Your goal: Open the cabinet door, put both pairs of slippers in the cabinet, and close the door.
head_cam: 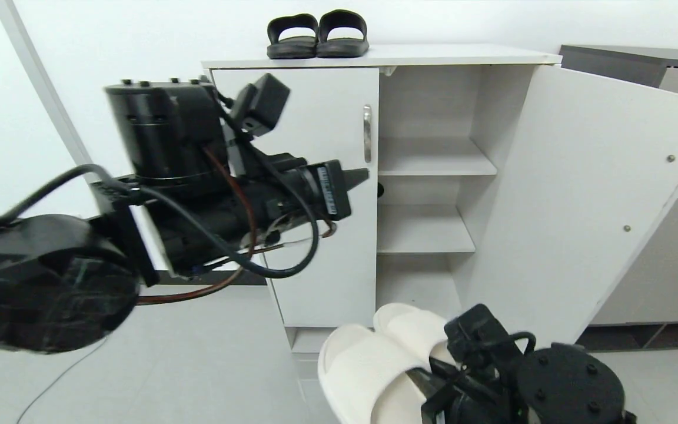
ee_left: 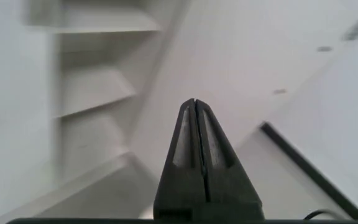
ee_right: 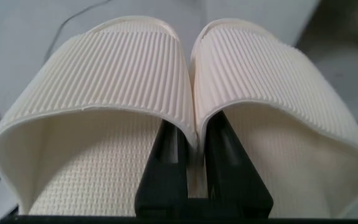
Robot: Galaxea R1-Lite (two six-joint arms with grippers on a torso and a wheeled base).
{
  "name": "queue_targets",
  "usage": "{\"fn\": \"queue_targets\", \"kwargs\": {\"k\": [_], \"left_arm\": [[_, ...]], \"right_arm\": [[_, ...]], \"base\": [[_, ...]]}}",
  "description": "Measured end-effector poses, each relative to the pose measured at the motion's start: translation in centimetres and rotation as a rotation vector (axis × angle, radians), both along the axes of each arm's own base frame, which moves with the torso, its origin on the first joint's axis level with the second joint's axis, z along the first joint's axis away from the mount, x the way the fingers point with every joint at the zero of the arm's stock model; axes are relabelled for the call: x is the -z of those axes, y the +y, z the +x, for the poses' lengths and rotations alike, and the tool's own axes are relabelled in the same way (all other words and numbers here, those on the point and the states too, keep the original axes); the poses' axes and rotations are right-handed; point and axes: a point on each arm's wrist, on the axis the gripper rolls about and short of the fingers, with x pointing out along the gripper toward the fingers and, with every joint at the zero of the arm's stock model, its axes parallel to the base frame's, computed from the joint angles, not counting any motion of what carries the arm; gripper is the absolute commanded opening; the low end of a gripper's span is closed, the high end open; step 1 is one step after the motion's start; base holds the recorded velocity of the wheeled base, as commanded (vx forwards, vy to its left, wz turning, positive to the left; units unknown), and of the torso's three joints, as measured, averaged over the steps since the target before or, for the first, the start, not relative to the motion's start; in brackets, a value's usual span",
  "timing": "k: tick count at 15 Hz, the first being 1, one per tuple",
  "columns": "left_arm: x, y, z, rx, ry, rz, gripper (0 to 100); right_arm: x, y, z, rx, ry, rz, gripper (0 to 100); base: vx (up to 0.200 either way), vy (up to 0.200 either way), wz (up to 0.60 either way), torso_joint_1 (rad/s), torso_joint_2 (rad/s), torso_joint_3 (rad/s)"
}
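The white cabinet [head_cam: 292, 194] stands ahead with its right door [head_cam: 586, 200] swung open, baring several shelves [head_cam: 427, 159]; the left door is closed. A black pair of slippers [head_cam: 317, 35] rests on the cabinet top. My right gripper [head_cam: 433, 383] is low in front of the open compartment, shut on the white pair of slippers [head_cam: 374, 365]. Its fingers pinch the two inner straps together [ee_right: 191, 106]. My left gripper [head_cam: 359, 176] is raised in front of the closed left door, shut with nothing in it [ee_left: 195, 143], pointing toward the open shelves [ee_left: 92, 93].
A grey cabinet [head_cam: 657, 176] stands to the right behind the open door. Light floor [head_cam: 198, 365] spreads in front of the cabinet. A wall is on the left.
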Motion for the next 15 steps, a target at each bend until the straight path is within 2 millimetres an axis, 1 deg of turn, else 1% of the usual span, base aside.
{"fn": "queue_targets", "kwargs": {"k": [1, 3, 5, 7, 8, 9, 10, 11, 13, 14, 15], "left_arm": [[-0.1, 1.9, -0.8, -0.068, -0.002, 0.02, 0], [-0.6, 5.9, -3.5, -0.236, 0.03, 0.072, 0], [-0.3, 9.6, -7.7, -0.407, 0.071, 0.139, 0], [0.6, 12.7, -12.1, -0.536, 0.054, 0.199, 0], [1.5, 14.3, -14.3, -0.61, 0.04, 0.222, 0], [2.7, 15.7, -16.3, -0.692, 0.026, 0.241, 0], [4.4, 16.9, -18.3, -0.782, 0.022, 0.263, 0], [6.5, 17.8, -20.2, -0.876, 0.022, 0.283, 0], [11.0, 18.6, -22.7, -0.999, 0.045, 0.323, 0], [13.1, 18.8, -23.7, -1.034, 0.049, 0.332, 0], [14.7, 18.9, -24.5, -1.061, 0.042, 0.329, 0]], "right_arm": [[0.0, 0.2, 1.3, 0.079, -0.012, -0.005, 0], [0.2, 0.0, 3.9, 0.218, -0.01, -0.051, 0], [0.0, -0.4, 5.8, 0.302, -0.015, -0.061, 0], [-0.4, -0.4, 6.9, 0.376, -0.039, -0.067, 0], [-0.5, -0.4, 7.2, 0.399, -0.041, -0.078, 0], [-0.7, -0.3, 7.3, 0.407, -0.045, -0.076, 0], [-0.8, -0.3, 7.4, 0.411, -0.049, -0.072, 0], [-0.8, -0.3, 7.5, 0.412, -0.049, -0.072, 0], [-0.8, -0.3, 7.5, 0.413, -0.049, -0.073, 0], [-0.7, -0.2, 7.4, 0.409, -0.048, -0.074, 0], [-0.7, -0.2, 7.4, 0.41, -0.048, -0.074, 0]], "base": [[0.0, 0.0, 0.0, 0.0, 0.0, 0.0], [0.0, 0.0, 0.0, 0.0, 0.0, 0.0], [0.0, 0.0, 0.0, 0.0, 0.0, 0.0], [0.0, 0.0, 0.0, 0.0, 0.0, 0.0], [0.0, 0.0, 0.0, 0.0, 0.0, 0.0], [0.0, 0.0, 0.0, 0.0, 0.0, 0.0], [0.0, 0.0, 0.0, 0.0, 0.0, 0.0], [0.0, 0.0, 0.0, 0.0, 0.0, 0.0], [0.0, 0.0, 0.0, 0.0, 0.0, 0.0], [0.0, 0.0, 0.0, 0.0, 0.0, 0.0], [0.0, 0.0, 0.0, 0.0, 0.0, 0.0]]}}
